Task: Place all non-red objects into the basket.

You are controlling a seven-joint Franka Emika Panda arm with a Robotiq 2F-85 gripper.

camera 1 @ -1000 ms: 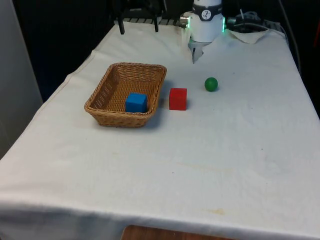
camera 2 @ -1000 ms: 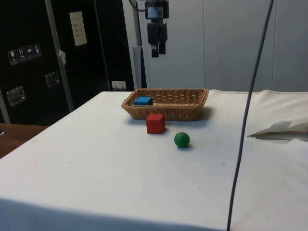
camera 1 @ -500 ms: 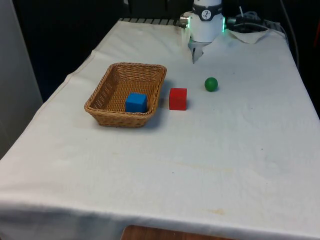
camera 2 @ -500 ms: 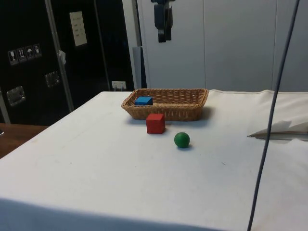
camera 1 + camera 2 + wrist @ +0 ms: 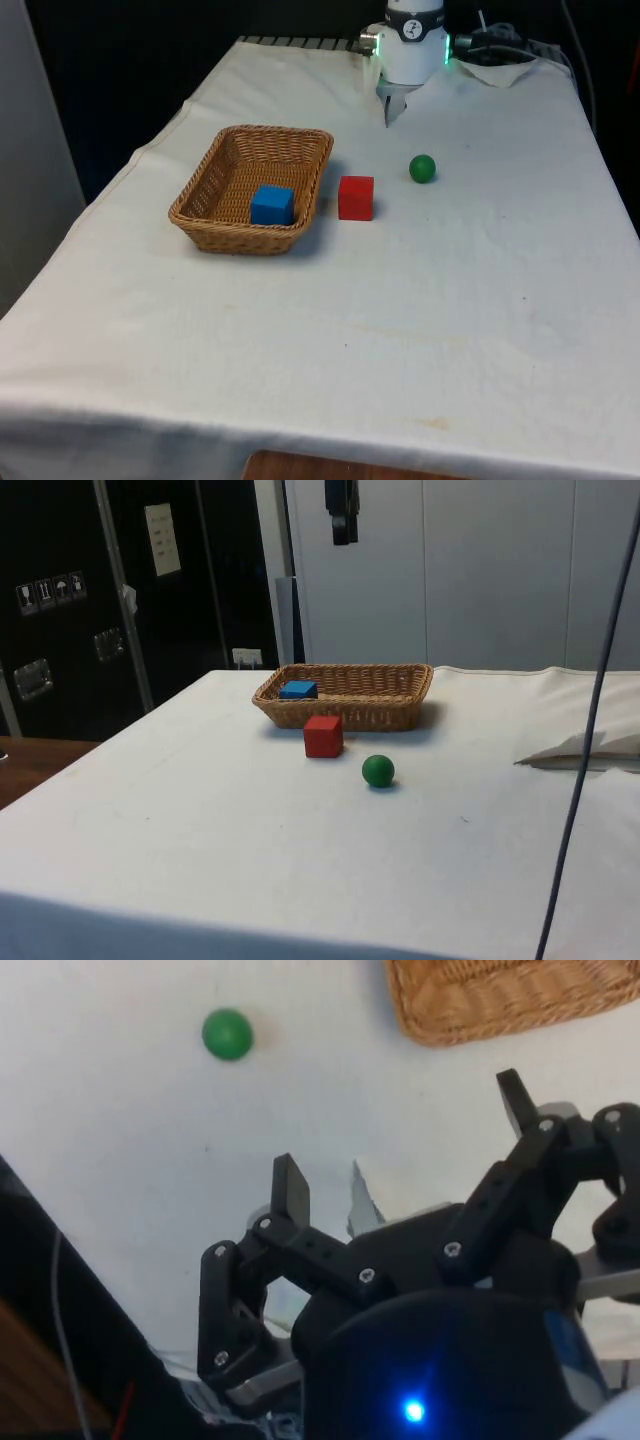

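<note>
with the fingers spread wide and empty, the green ball, right of centre, risked rolling off when grasped, missing the basket.

- I see a wicker basket on the white tablecloth, toward the front view's left, well clear of the near edge.
- I see a blue cube resting inside the basket, in its nearer half.
- I see a red cube on the cloth just beside the basket's right wall, a narrow strip of cloth between them.
- I see a green ball farther right and slightly farther back, near the red cube but apart from it.
- I see the gripper hanging above the far part of the table, beyond the ball; I cannot read the finger spacing from here.
</note>
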